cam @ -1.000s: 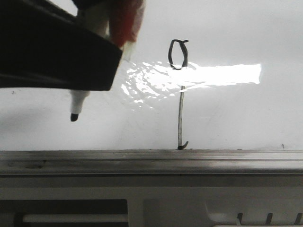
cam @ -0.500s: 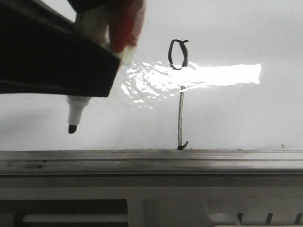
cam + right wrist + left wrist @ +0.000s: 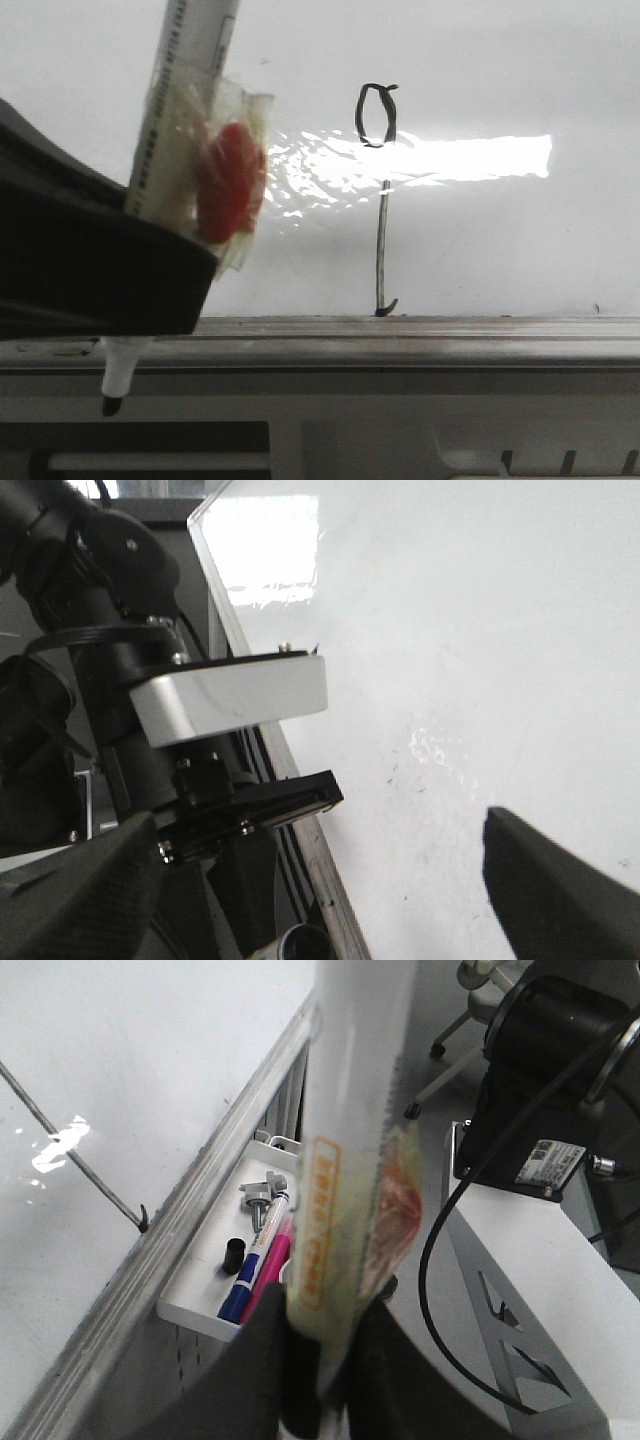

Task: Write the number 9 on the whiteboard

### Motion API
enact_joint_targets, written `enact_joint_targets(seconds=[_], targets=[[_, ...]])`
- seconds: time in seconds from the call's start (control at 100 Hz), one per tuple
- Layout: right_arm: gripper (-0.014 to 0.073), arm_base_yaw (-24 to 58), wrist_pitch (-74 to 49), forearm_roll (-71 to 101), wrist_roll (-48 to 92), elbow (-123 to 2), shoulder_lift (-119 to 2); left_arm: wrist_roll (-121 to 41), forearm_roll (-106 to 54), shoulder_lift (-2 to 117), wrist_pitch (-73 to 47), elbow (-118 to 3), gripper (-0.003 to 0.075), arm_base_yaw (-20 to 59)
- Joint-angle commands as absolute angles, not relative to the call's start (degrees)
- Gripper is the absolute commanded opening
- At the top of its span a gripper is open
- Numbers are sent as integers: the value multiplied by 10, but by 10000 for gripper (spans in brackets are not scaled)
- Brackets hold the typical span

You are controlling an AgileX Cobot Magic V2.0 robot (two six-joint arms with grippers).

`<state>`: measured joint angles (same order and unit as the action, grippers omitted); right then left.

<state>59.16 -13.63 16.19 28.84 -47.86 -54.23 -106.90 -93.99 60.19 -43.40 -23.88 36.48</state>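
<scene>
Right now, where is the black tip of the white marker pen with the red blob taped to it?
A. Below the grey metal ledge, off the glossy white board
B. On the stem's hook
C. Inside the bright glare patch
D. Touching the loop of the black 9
A: in the front view the white marker pen held by the left gripper has its tip below the grey metal ledge, left of the number 9 and off the whiteboard.

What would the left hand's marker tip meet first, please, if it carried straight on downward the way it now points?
Probably the grey surface under the ledge: the marker in the left hand already points below the whiteboard, though depth is unclear.
</scene>
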Motion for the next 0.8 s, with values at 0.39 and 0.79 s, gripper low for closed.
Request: enact_joint_targets(seconds=[0.39, 0.79], targets=[[-64, 590, -113, 149, 295, -500, -468, -1071, -983, 596, -456, -251, -18, 367], [-64, 499, -157, 146, 295, -498, -421, -848, -984, 595, -173, -299, -19, 394]])
